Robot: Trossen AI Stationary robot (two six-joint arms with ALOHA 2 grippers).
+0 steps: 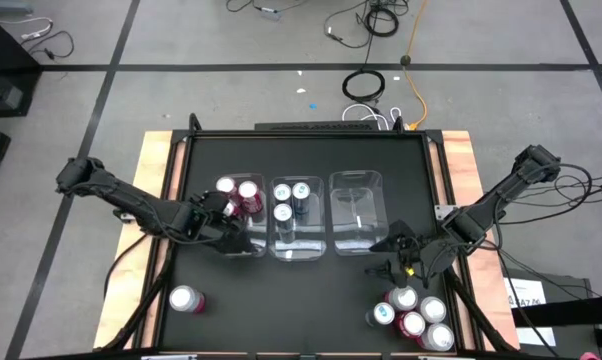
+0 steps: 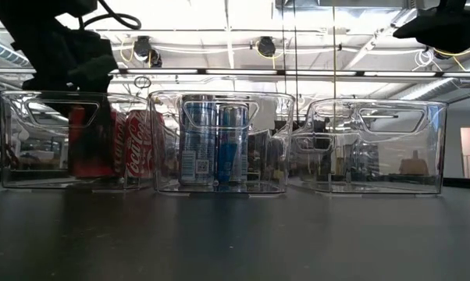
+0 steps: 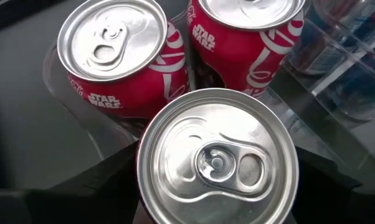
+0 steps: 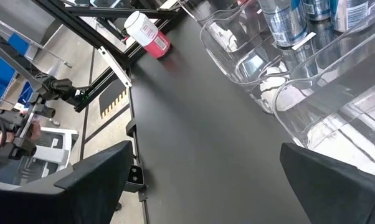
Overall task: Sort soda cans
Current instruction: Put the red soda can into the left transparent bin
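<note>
My left gripper [image 1: 229,222] hangs over the near part of the left clear bin [image 1: 213,240] and is shut on a soda can whose silver top [image 3: 217,158] fills the left wrist view. Two red cans [image 3: 122,62] [image 3: 250,37] stand on the bin floor just beyond it. In the low view the held can [image 2: 88,144] shows red, inside the bin under the gripper [image 2: 71,55]. Blue cans [image 1: 291,198] stand in the middle bin. My right gripper [image 1: 396,245] is open above the table, near the right bin [image 1: 356,215], with nothing between its fingers [image 4: 94,177]. My left gripper pinches the can by its side wall just under the top rim [image 3: 144,186], one finger [image 3: 94,190] on each side. The fingers come from above, pointing down. The can is upright inside the left bin; whether its base rests on the bin floor I cannot tell.
A cluster of several cans [image 1: 413,315] stands at the table's near right corner. One pink can [image 1: 186,300] [image 4: 147,31] stands upright near the left near corner. The right bin holds no cans. Black table surface [image 1: 301,300] lies open between the bins and the near edge.
</note>
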